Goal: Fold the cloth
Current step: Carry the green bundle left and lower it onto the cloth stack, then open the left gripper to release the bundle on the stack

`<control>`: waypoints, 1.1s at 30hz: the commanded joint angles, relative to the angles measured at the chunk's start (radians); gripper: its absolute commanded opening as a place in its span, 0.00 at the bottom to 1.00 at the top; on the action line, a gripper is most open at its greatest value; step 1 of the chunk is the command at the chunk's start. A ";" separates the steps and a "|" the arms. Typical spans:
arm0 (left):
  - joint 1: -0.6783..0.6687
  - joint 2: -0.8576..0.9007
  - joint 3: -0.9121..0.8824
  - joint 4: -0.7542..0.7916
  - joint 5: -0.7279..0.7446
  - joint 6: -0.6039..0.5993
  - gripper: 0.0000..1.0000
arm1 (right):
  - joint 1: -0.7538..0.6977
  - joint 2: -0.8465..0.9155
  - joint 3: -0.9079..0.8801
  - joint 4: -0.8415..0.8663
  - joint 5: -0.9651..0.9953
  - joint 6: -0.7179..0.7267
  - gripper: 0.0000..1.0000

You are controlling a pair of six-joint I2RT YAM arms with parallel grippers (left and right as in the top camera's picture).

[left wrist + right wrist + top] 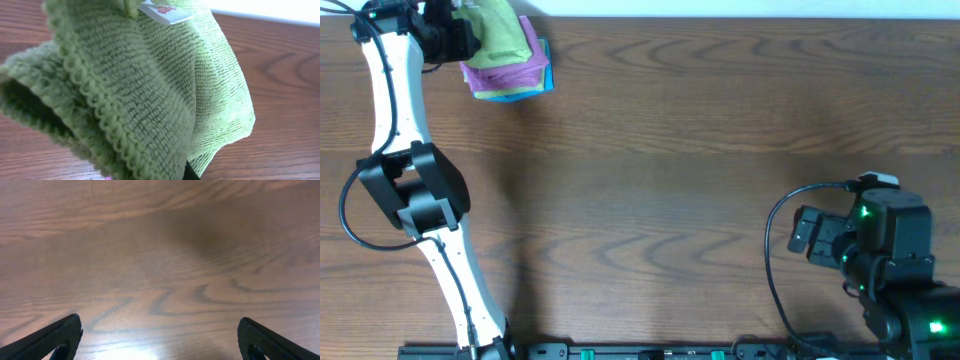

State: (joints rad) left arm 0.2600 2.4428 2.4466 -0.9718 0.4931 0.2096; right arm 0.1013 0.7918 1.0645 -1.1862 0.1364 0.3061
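Cloth folded: left gripper (470, 40) clamped on the cloth (498, 30), atop a stack at far-left corner of desk (680, 150); right gripper (159, 330) open, idle. Releasing the cloth on the stack remains.

The left arm stretches far forward, its gripper (460, 42) pinched tight on the cloth (150, 100). The right arm sits tucked back, its gripper (161, 339) spread wide, pointing downward.

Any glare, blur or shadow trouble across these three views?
Overhead: evenly lit and sharp. Left wrist: the green cloth fills the frame, its nearest folds soft. Right wrist: white glare on the table at bottom centre, a dark shadow patch above.
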 commanded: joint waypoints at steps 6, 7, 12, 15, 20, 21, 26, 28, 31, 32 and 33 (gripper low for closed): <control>-0.002 0.005 0.026 -0.005 -0.014 -0.008 0.06 | -0.006 -0.002 -0.002 0.006 -0.013 -0.008 0.99; -0.003 0.005 0.026 -0.007 -0.014 -0.008 0.06 | -0.006 -0.002 -0.002 0.006 -0.013 -0.008 0.99; -0.006 0.005 0.024 -0.011 -0.014 -0.016 0.56 | -0.006 -0.002 -0.002 0.006 -0.013 -0.008 0.99; -0.006 0.005 0.024 -0.011 -0.014 -0.016 0.85 | -0.006 -0.002 -0.002 0.006 -0.013 -0.008 0.99; -0.006 0.005 0.024 -0.011 -0.015 -0.028 0.95 | -0.006 -0.002 -0.002 0.006 -0.013 -0.008 0.99; -0.006 0.005 0.024 -0.011 -0.014 -0.031 0.95 | -0.006 -0.002 -0.002 0.006 -0.013 -0.008 0.99; -0.006 0.005 0.024 -0.020 -0.014 -0.043 0.95 | -0.006 -0.002 -0.002 0.008 -0.013 -0.008 0.99; -0.006 0.005 0.024 -0.028 -0.015 -0.043 0.95 | -0.006 -0.002 -0.002 0.010 -0.013 -0.008 0.99; 0.000 0.002 0.024 -0.031 -0.031 -0.066 0.95 | -0.006 -0.002 -0.002 0.009 -0.013 -0.008 0.99; 0.007 -0.003 0.024 -0.024 -0.034 -0.082 0.95 | -0.006 -0.002 -0.002 0.008 -0.013 -0.008 0.99; 0.013 -0.006 0.024 -0.018 -0.033 -0.091 0.95 | -0.006 -0.002 -0.002 0.009 -0.013 -0.008 0.99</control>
State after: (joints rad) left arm 0.2592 2.4428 2.4466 -0.9936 0.4816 0.1574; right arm 0.1009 0.7918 1.0645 -1.1801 0.1265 0.3061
